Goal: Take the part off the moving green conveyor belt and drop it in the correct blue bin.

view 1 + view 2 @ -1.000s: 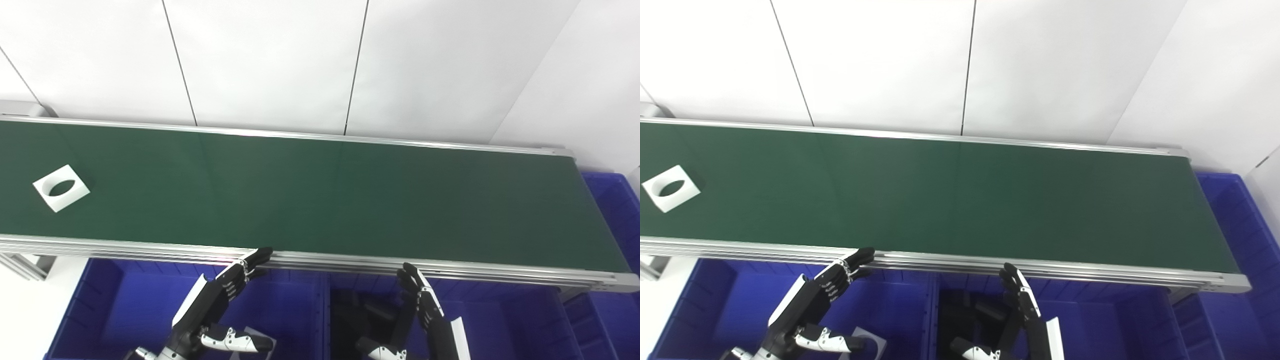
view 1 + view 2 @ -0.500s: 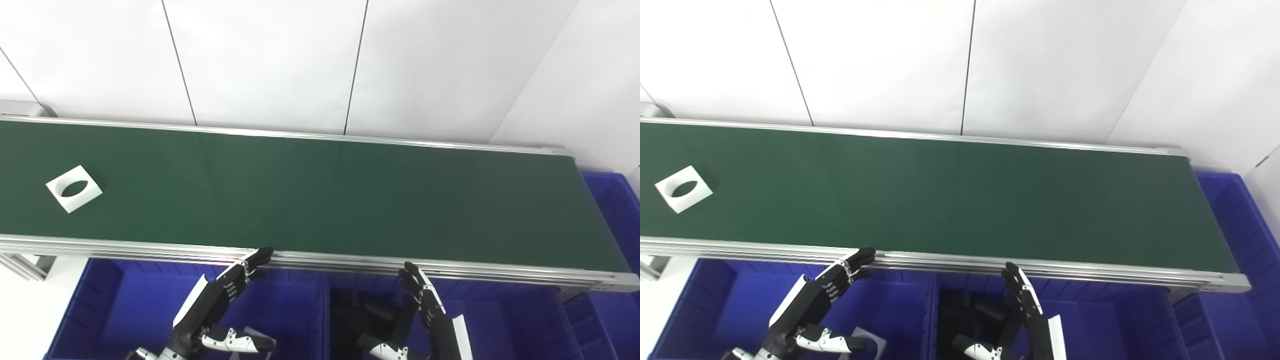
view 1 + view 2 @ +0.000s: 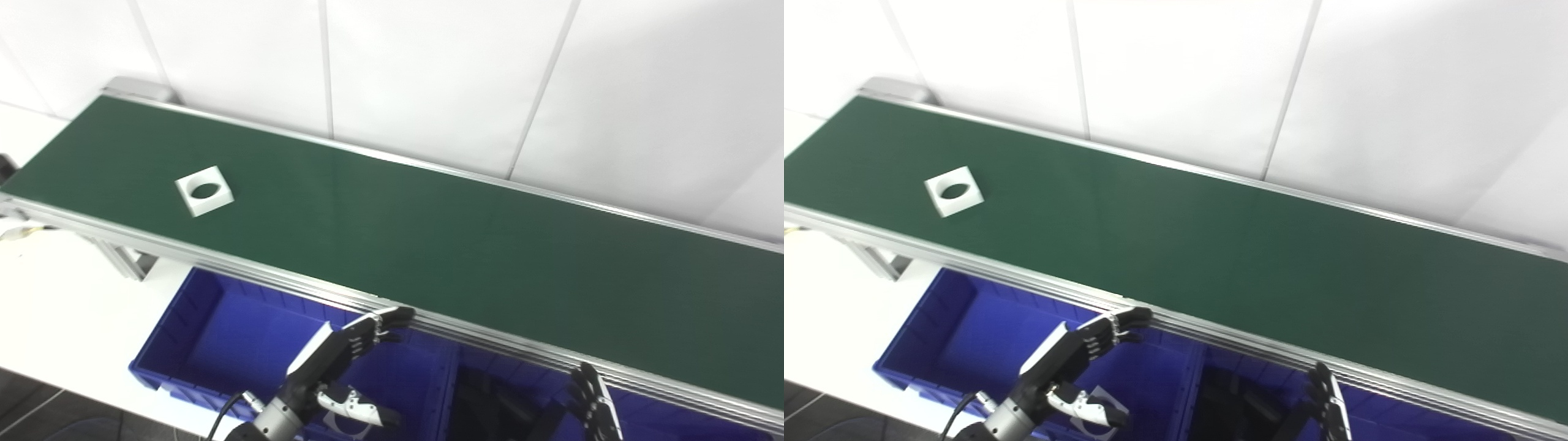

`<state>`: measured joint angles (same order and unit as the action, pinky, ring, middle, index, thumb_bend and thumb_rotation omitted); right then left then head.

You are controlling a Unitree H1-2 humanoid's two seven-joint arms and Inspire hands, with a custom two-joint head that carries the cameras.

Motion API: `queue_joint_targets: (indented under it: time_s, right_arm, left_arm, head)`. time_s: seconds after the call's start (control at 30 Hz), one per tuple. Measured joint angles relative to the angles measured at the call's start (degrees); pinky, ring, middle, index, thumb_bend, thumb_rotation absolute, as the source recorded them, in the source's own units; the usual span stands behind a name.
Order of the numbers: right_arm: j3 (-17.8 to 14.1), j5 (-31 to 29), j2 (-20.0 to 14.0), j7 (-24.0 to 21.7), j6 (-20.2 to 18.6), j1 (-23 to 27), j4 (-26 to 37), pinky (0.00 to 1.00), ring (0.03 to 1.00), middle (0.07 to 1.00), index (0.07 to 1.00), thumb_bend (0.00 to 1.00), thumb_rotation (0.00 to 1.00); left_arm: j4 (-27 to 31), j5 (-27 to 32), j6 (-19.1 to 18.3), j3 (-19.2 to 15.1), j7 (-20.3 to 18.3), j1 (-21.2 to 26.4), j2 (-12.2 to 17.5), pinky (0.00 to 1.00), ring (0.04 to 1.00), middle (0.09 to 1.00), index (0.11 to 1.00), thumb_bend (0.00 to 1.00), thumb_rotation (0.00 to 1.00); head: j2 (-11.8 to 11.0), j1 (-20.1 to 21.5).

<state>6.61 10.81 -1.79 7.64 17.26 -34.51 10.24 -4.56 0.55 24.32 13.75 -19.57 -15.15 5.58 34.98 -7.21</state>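
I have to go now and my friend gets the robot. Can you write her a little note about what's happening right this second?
Left hand: open, holding nothing, fingertips by the belt's near rail, above the left blue bin.
Right hand: open, holding nothing, low at the picture's bottom edge.
White square part with a round hole: lying on the green conveyor belt, far left, nothing touching it.
Done: nothing picked yet.
Left: grab the part, drop it in the correct bin.

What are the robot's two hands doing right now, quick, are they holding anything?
Left hand: open, holding nothing, fingertips at the conveyor's near rail.
Right hand: open, holding nothing, partly cut off by the picture's bottom edge.
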Motion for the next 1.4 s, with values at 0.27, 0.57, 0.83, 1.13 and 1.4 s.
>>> queue_joint_targets:
  time_s: [0.27,0.57,0.83,1.13,1.4]
  right_arm:
    - [-0.4,-0.9,0.4,-0.1,1.4,-0.1,-1.3,1.00,0.968,0.938,0.980,0.61,0.00]
    - [-1.6,-0.1,1.3,0.2,1.9,0.4,-3.7,0.67,0.735,0.887,0.958,0.62,0.00]
    - [-2.2,-0.9,2.5,0.3,3.4,0.6,-5.9,0.59,0.668,0.895,0.961,0.61,0.00]
    - [-2.7,-1.0,2.5,0.3,5.5,1.6,-8.0,0.71,0.764,0.897,0.962,0.59,0.00]
    - [-2.8,-1.0,2.8,0.3,5.6,1.7,-8.1,0.60,0.697,0.893,0.957,0.60,0.00]
  left_arm:
    - [-0.6,-0.4,0.0,0.3,1.2,0.0,-0.3,0.79,0.848,0.868,0.810,0.97,0.23]
    - [-2.5,-0.7,0.0,0.4,1.2,0.5,-0.3,0.78,0.839,0.859,0.800,0.98,0.20]
    - [-2.5,0.1,0.0,0.3,0.7,1.1,-0.2,0.77,0.835,0.855,0.795,0.98,0.17]
    - [-2.0,1.5,0.1,-1.0,-0.2,1.6,-0.1,0.77,0.830,0.849,0.796,0.99,0.17]
    - [0.9,2.4,0.1,-2.9,-0.6,2.1,-0.1,0.75,0.836,0.858,0.796,1.00,0.22]
  head:
    - [-2.6,-0.1]
    - [-6.8,-0.1]
    - [-8.2,-0.6]
    - [-8.5,-0.6]
    - [-9.0,-0.8]
